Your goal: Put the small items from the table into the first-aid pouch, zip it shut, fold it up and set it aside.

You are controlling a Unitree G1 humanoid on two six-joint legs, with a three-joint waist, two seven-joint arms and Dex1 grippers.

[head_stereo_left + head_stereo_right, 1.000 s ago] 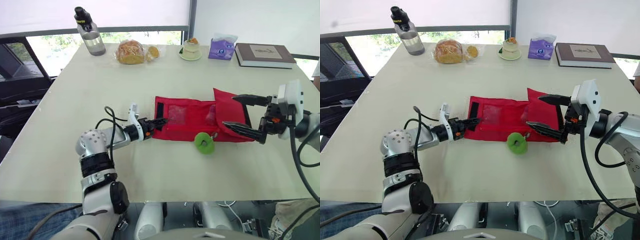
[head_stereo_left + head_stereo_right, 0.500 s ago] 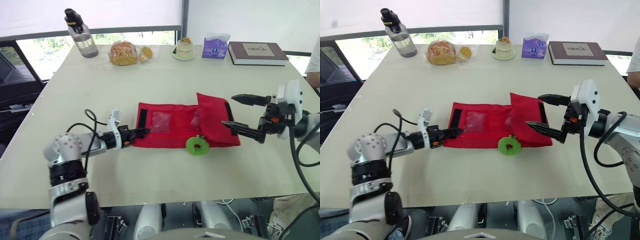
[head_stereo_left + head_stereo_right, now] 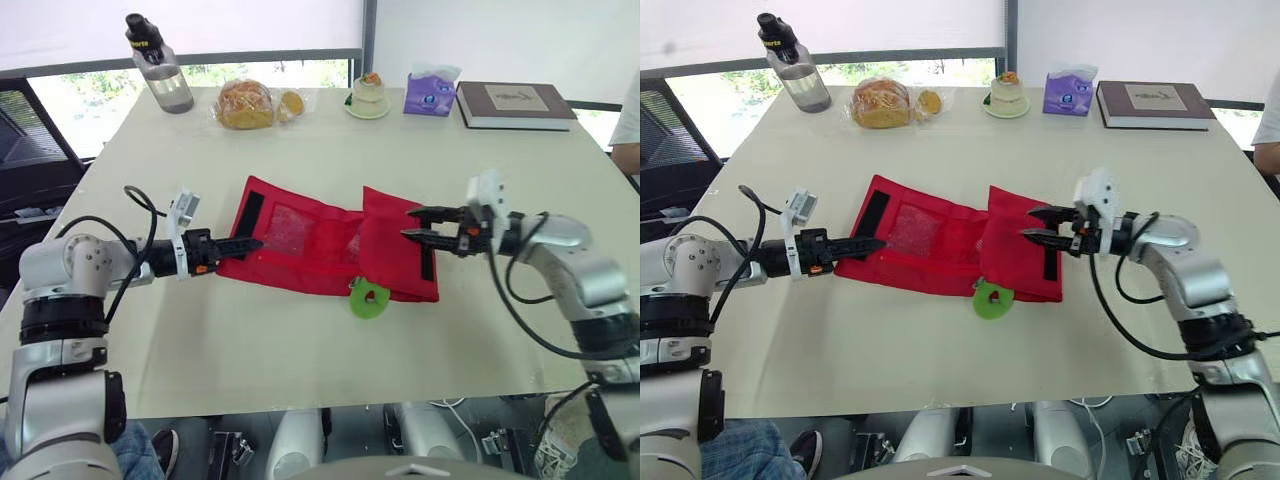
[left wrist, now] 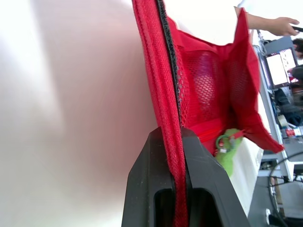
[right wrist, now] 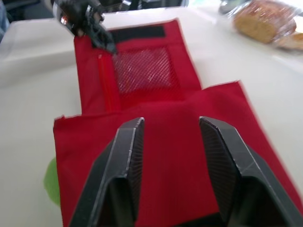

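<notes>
A smooth, pale table is seen, with the red fabric first-aid pouch at its centre, mesh panel exposed and 3 o'clock end folded over. A round green disc lies at the pouch's 5 o'clock. The pouch's 9 o'clock edge is clamped by the left gripper. The fingers of the right gripper are held apart over the flap.

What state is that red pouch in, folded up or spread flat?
Half folded: the pouch has its right flap laid over the middle; the left part lies spread, mesh pocket showing, edge pinched by the left fingers.
</notes>
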